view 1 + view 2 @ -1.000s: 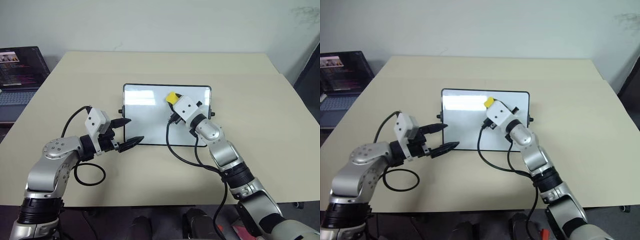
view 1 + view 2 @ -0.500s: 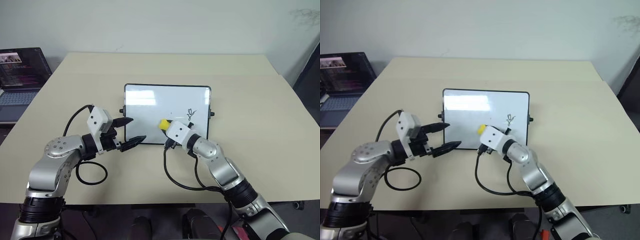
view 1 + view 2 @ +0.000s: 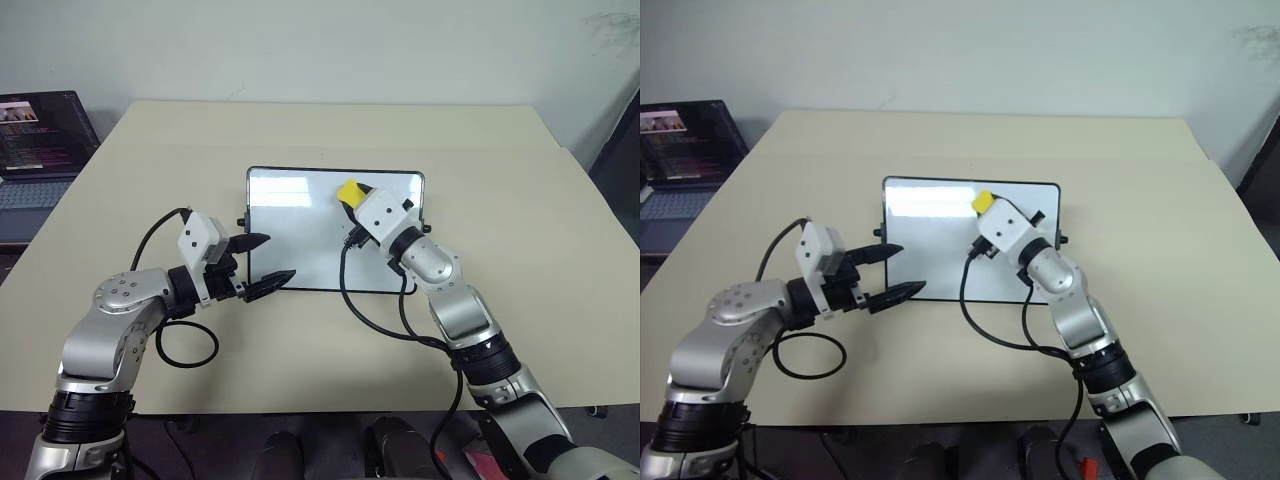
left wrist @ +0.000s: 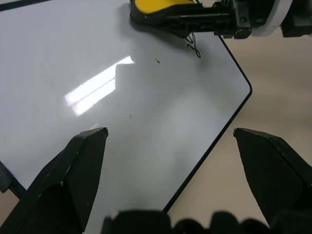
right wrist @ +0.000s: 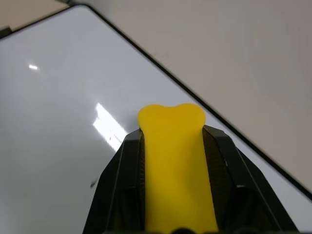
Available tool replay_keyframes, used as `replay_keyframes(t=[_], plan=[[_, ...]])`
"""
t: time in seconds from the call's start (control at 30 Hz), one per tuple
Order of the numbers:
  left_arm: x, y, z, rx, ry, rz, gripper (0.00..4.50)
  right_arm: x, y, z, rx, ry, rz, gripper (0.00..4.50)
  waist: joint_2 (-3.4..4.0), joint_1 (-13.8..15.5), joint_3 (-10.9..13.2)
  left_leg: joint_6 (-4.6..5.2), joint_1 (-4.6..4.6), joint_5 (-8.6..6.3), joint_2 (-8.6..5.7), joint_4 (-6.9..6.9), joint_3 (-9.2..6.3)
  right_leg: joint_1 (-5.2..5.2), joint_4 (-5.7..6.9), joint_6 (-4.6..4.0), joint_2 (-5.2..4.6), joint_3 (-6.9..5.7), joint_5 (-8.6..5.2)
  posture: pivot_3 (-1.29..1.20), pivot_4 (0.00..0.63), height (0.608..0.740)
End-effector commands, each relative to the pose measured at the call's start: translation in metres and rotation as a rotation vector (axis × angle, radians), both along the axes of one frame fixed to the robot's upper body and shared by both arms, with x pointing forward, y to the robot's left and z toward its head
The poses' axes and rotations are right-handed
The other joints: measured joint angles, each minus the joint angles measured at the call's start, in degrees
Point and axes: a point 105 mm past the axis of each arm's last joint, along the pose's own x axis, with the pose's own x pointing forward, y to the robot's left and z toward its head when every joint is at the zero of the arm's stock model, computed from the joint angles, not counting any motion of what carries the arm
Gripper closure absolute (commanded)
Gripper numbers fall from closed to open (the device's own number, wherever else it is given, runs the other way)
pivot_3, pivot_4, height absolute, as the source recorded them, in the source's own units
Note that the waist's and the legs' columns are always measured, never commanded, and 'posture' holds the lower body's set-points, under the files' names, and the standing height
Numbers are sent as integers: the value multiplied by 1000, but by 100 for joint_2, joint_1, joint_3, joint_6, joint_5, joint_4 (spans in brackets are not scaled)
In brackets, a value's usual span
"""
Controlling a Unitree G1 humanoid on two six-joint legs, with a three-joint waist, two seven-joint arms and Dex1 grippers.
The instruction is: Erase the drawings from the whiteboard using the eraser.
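The whiteboard (image 3: 300,235) lies flat in the middle of the table. My right gripper (image 3: 351,196) is shut on the yellow eraser (image 3: 347,190) and holds it over the board's far right part, close to the far edge. In the right wrist view the eraser (image 5: 175,161) sits clamped between the two black fingers above the white surface. One small black scribble of the drawings (image 4: 193,46) shows in the left wrist view, right beside the eraser (image 4: 156,6). My left gripper (image 3: 273,258) is open at the board's near left corner, holding nothing.
The beige table (image 3: 500,200) has free room on all sides of the board. An open laptop (image 3: 40,140) stands off the table's far left. Black cables loop beside my left arm (image 3: 190,345) and under my right arm (image 3: 375,320).
My right gripper swept the eraser down to the board's near middle, baring a scribble at the right, then went back up to the far right over it. The left arm stayed still.
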Motion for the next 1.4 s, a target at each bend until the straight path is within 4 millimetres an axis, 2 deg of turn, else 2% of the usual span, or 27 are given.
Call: replay_keyframes(t=[0.03, 0.17, 0.27, 0.37, 0.43, 0.53, 0.63, 0.77, 0.93, 1.1, 1.27, 1.4], plan=[[0, -2, 12, -10, -47, -15, 0, -12, 11, -25, -54, 100, 75, 3199, -1, 0, -1, 0, 1, 0, 0, 0, 1, 0, 1, 0, 0, 1, 0, 0, 150, 740], [0, -2, 12, -10, -44, -16, 0, -28, 11, -71, -140, 289, 84, 3199, -1, -3, -1, 1, 9, 0, 0, 2, -1, 5, 8, 0, 1, 1, -1, 0, 150, 740], [0, -2, 12, -11, -43, -18, 0, -34, 10, -85, -158, 385, 75, 3199, -2, -2, -2, 0, 17, 1, -3, 10, 1, 10, 20, 0, 2, 2, 0, 0, 150, 740], [0, -2, 12, -11, -44, -19, 0, -37, 9, -89, -160, 431, 69, 3199, -3, -2, -3, -1, 23, 3, -4, 15, -2, 18, 24, 3, 12, -1, 2, 0, 150, 740], [0, -2, 12, -11, -45, -20, 0, -39, 13, -85, -149, 426, 88, 3199, -3, 1, -3, -7, 23, 9, -4, 16, -3, 19, 24, 5, 14, -2, 4, 0, 150, 740], [0, -3, 12, -11, -47, -21, 0, -43, 28, -53, -71, 304, 169, 3199, -3, 0, -3, -13, 23, 13, -4, 15, -4, 19, 23, 7, 15, -3, 4, 0, 150, 740], [0, -3, 12, -13, -48, -23, 0, -47, 33, -26, 5, 212, 213, 3199, -2, -1, 0, -14, 12, 13, -3, 14, -4, 9, 22, 6, 16, -2, 5, 0, 150, 740], [-1, -4, 12, -16, -51, -30, 0, -53, 26, 1, 108, 113, 236, 3199, -1, 6, 0, -15, 1, 12, -2, 2, -5, 1, 7, 4, 16, -3, 3, 0, 150, 740], [-3, -8, 15, -25, -68, -42, 0, -60, 7, 16, 185, 47, 211, 3199, -1, 15, 0, -18, -16, 7, 3, -8, -9, -2, -20, 2, 0, -11, -3, 0, 150, 740], [-2, -11, 18, -42, -79, -42, 0, -70, -12, 22, 230, 10, 163, 3199, -1, 16, 1, -17, -18, 6, -1, -5, -10, -2, -18, 2, -4, -13, -3, 0, 150, 740], [-1, -14, 20, -63, -87, -43, 0, -82, -38, 5, 233, 30, 74, 3199, -1, 20, 0, -17, -19, 6, -3, -4, -13, 0, -18, 3, -2, -16, -3, 0, 150, 740], [0, -16, 18, -75, -79, -39, 0, -89, -49, -10, 235, 65, 25, 3199, -1, 15, 1, -17, -17, 6, -4, -1, -10, 1, -15, 3, -1, -12, -3, 0, 150, 740]])
